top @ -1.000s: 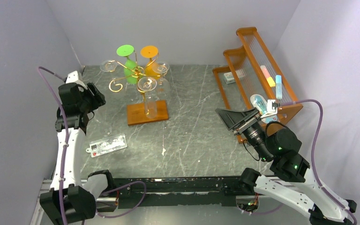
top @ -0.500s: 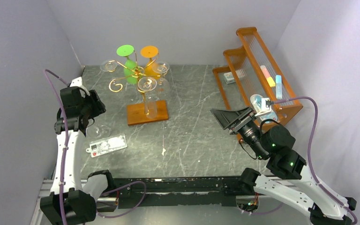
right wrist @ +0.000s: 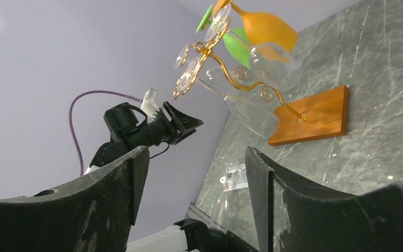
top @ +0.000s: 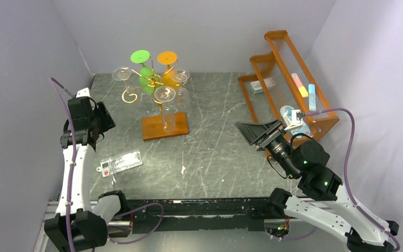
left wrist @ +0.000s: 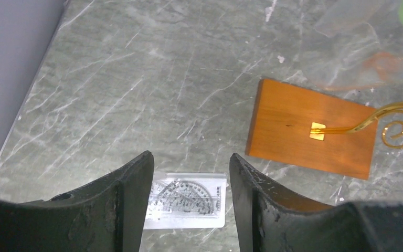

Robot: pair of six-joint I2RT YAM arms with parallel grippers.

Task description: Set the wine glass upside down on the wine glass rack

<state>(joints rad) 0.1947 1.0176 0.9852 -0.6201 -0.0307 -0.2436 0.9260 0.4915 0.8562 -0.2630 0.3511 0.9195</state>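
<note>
Hanging bowl-down on the wine glass rack (top: 148, 84) is a clear wine glass (top: 168, 118), foot caught in a front scroll arm, bowl just above the wooden base (top: 164, 127). A green glass (top: 146, 80), an orange glass (top: 168, 79) and more clear ones hang behind it. The rack stands toward the far edge of the counter (top: 215, 157), left of centre.

Left claw (top: 106, 116) hangs near the left edge, apart from the rack, jaws released, nothing between them. Right claw (top: 243, 129) sits raised over the right half of the counter, beside the slatted shelf (top: 288, 79), also released and empty.

Step, as a judgement: placement doesn't look done, and I can make out a loose clear glass on the counter. The next move likely calls for the left claw to go down to the loose glass.

Views: the left wrist view looks down at a slant between its own claw (left wrist: 189, 163) onto a protractor pack (left wrist: 186, 198) and the base, with the hanging bowls only a blur at the top right. The right wrist view, past its claw (right wrist: 197, 152), gives the side-on look the top view lacks: glasses tilted off the wire, the clear bowl low by the base, and the left arm beyond.
</note>
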